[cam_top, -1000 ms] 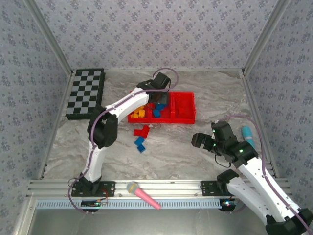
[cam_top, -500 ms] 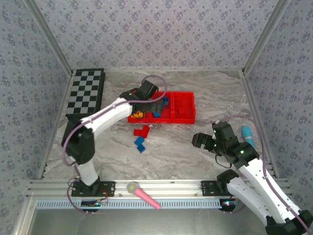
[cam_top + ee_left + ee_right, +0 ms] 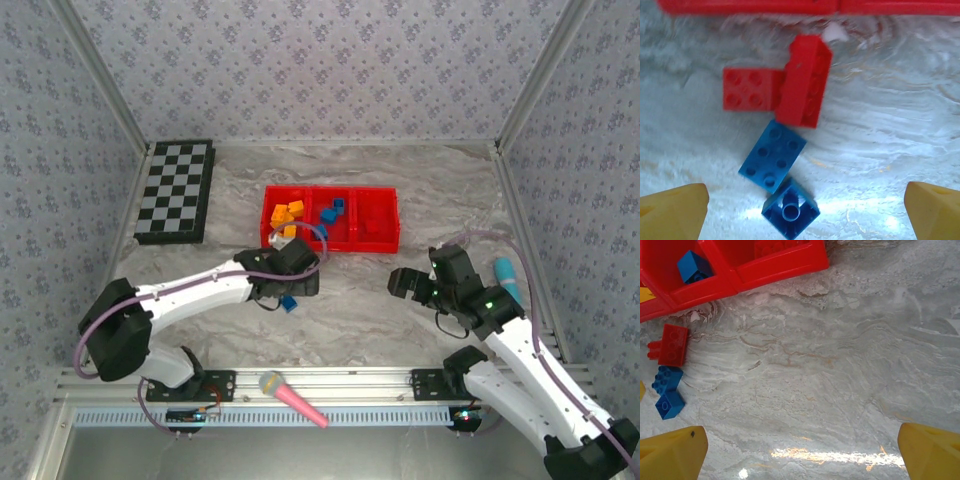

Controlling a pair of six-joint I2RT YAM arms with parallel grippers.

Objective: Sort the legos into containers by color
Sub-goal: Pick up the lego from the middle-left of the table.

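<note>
1. Moved: left tool (image 3: 300, 283), earlier over the tray (image 3: 330, 249), hangs above loose red and blue legos (image 3: 772, 157) on the bench (image 3: 360, 310), just near of the tray; fingers spread.
2. right tool (image 3: 405, 283) spread too, well right of them.

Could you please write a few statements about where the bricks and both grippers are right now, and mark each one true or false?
1. Two red bricks and two loose blue bricks lie on the table outside the tray. True.
2. The left gripper is shut on a blue brick. False: its jaws are open and hold nothing.
3. The orange-yellow bricks lie in the tray's left compartment. True.
4. The blue bricks in the tray lie in its right compartment. False: they lie in the middle compartment.
5. The right gripper has open jaws above bare table. True.
</note>
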